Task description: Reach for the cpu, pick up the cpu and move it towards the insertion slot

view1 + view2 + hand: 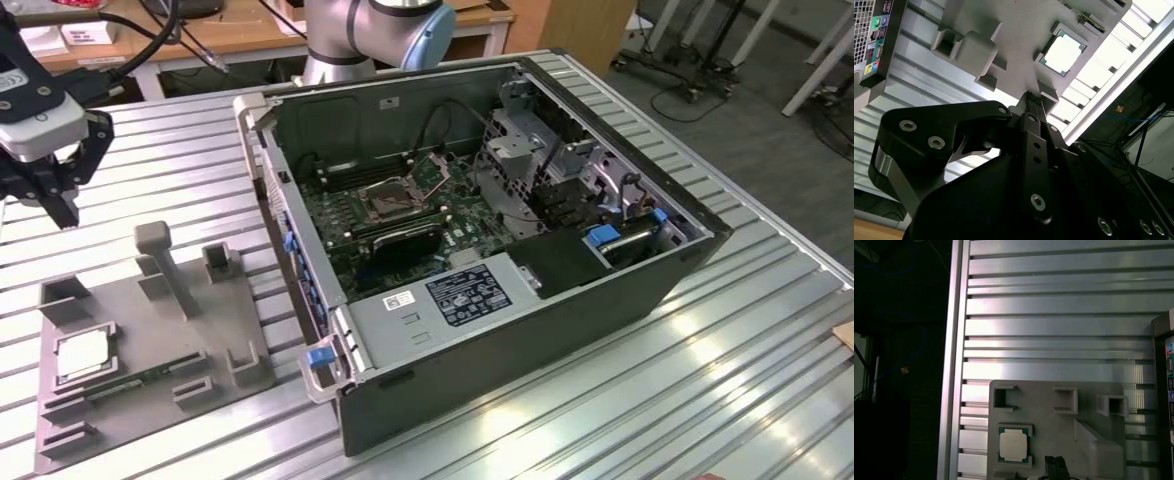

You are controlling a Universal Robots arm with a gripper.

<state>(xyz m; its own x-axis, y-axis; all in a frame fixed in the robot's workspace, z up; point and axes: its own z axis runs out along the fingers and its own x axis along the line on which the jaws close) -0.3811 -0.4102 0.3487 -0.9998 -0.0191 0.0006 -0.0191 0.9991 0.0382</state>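
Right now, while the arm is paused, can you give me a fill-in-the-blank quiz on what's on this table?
1. The cpu lies flat on a holder coloured ____.
2. In the exterior view, the cpu is on the ____ side of the computer case.
3. The insertion slot sits on the ____ board inside that open case.
4. The pincer hangs in the air, holding ____.

Missing words: grey; left; green; nothing
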